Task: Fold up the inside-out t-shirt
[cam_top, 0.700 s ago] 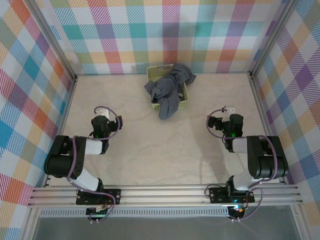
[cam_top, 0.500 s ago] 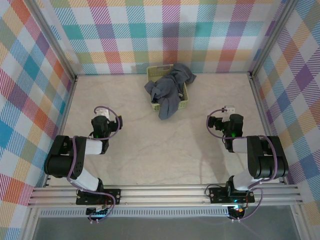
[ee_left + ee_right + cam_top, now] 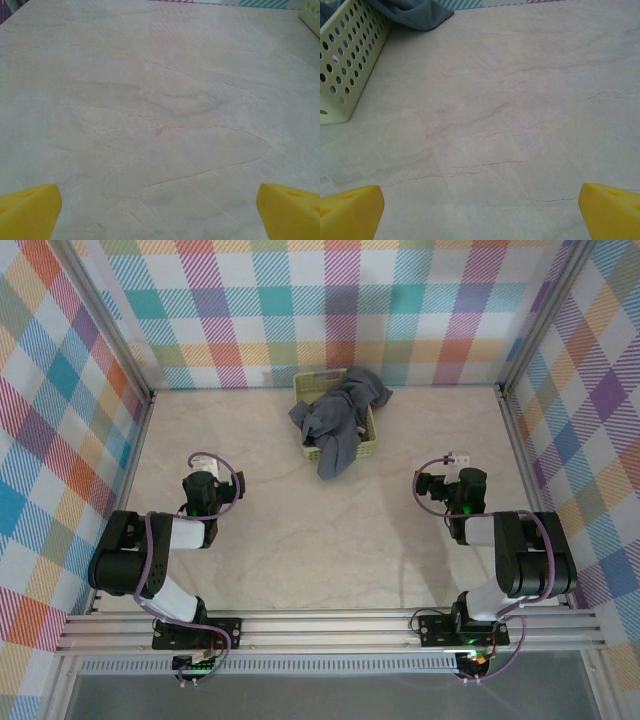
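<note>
Plaid walls, marble-look table, alu rails

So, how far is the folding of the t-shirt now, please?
Nothing looks done yet. The t-shirt lies crumpled in the green basket, partly hanging over its rim. Nothing is in hand: the left gripper and the right gripper are open and empty, away from the basket. Left to do: take the shirt out, spread it flat, fold it.

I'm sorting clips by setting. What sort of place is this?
Probably a robotics test cell, not a home: plaid backdrop walls on aluminium framing, left arm and right arm bolted to a rail.
</note>
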